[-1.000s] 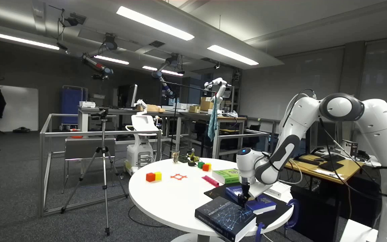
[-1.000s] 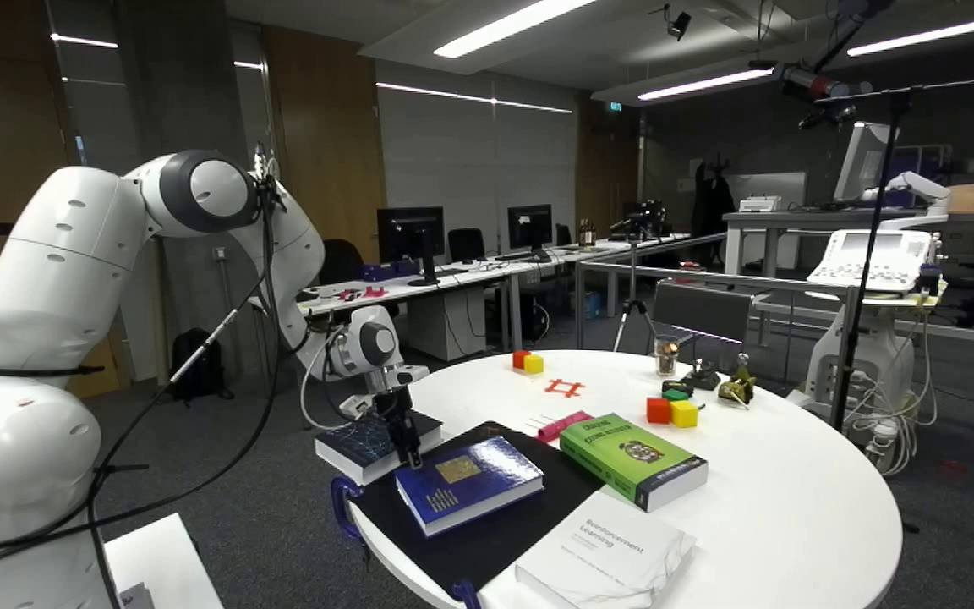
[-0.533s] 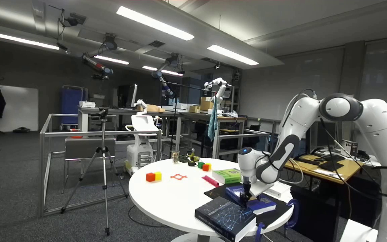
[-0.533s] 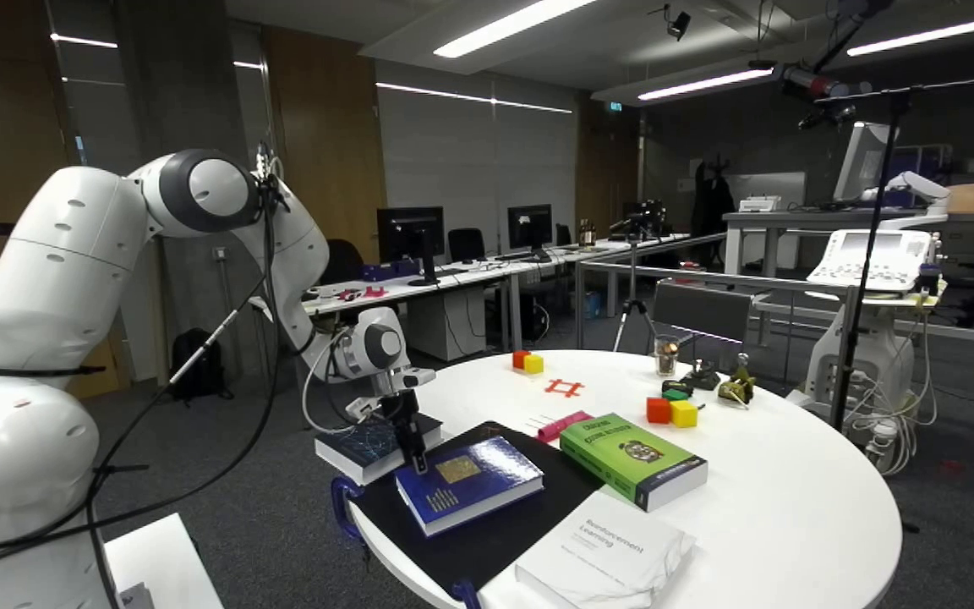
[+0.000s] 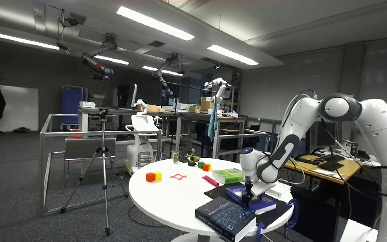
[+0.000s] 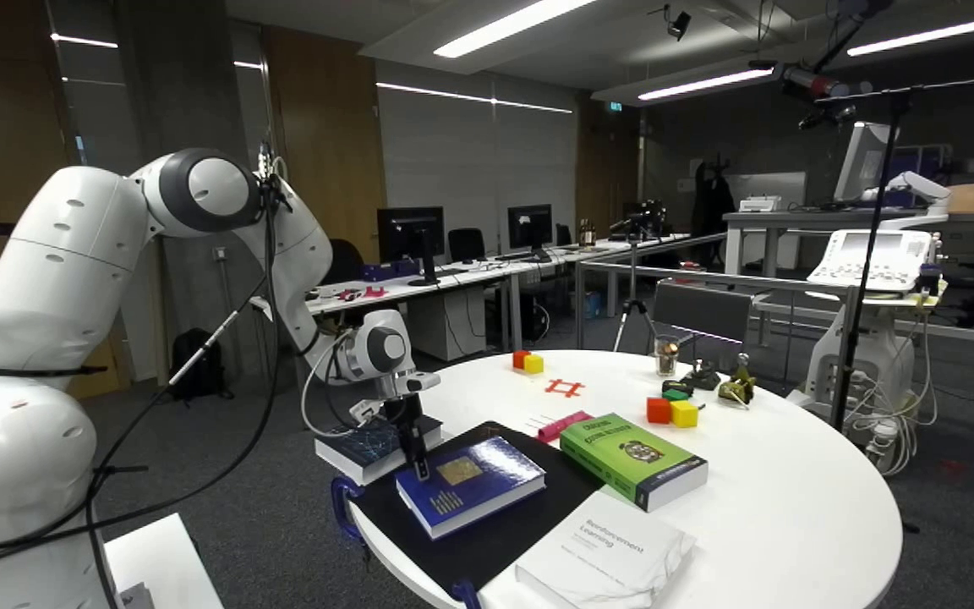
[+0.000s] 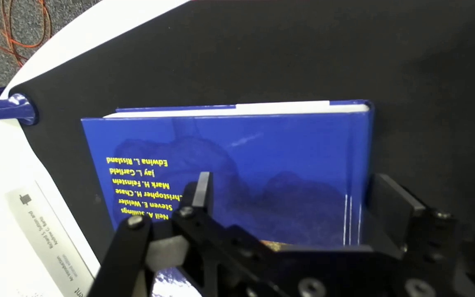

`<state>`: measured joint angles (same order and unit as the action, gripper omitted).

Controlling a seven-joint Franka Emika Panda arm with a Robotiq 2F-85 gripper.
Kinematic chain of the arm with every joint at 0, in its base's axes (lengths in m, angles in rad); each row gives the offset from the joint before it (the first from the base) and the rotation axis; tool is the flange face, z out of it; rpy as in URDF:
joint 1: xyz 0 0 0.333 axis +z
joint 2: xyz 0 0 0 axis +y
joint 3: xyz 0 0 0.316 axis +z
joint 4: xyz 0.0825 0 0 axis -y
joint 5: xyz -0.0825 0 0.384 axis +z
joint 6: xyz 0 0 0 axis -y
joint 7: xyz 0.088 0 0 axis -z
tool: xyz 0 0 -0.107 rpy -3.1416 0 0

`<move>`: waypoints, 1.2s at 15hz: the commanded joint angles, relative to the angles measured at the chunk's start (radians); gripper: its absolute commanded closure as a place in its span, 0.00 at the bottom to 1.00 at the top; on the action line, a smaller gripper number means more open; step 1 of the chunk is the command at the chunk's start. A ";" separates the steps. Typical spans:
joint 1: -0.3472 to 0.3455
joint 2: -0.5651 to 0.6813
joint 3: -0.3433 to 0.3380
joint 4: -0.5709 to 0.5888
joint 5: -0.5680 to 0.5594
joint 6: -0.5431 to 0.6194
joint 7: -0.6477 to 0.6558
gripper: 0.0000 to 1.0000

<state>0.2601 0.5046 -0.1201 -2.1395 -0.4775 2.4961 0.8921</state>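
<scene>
My gripper [image 7: 297,189] is open and points down at the spine side of a blue hardback book [image 7: 241,136]. In the wrist view one finger [image 7: 204,192] stands over the cover, beside the yellow lettering. The opposite finger [image 7: 390,202] is beside the spine, over the black mat [image 7: 303,49]. Nothing is clamped between the fingers. I cannot tell whether the tips press on the book. The book lies flat on the mat and shows in both exterior views [image 5: 264,204] [image 6: 495,474]. The gripper also shows there [image 5: 247,199] [image 6: 419,472], partly hiding the book.
A dark book [image 5: 227,215] lies close beside the gripper. A green book [image 6: 631,457] and a white book [image 6: 605,554] lie further along the round table [image 6: 808,491]. Blue clamps [image 6: 345,507] grip the table edge. Red cubes [image 6: 659,411] and yellow cubes [image 6: 684,414] stand further back.
My gripper has moved slightly over toward the blue book's middle. The blue book has shifted very slightly the same way. The other things have not moved.
</scene>
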 commanded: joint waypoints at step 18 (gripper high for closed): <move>-0.019 -0.091 -0.069 -0.098 -0.011 0.016 -0.007 0.00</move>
<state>0.2589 0.4673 -0.1804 -2.1897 -0.4790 2.4962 0.8921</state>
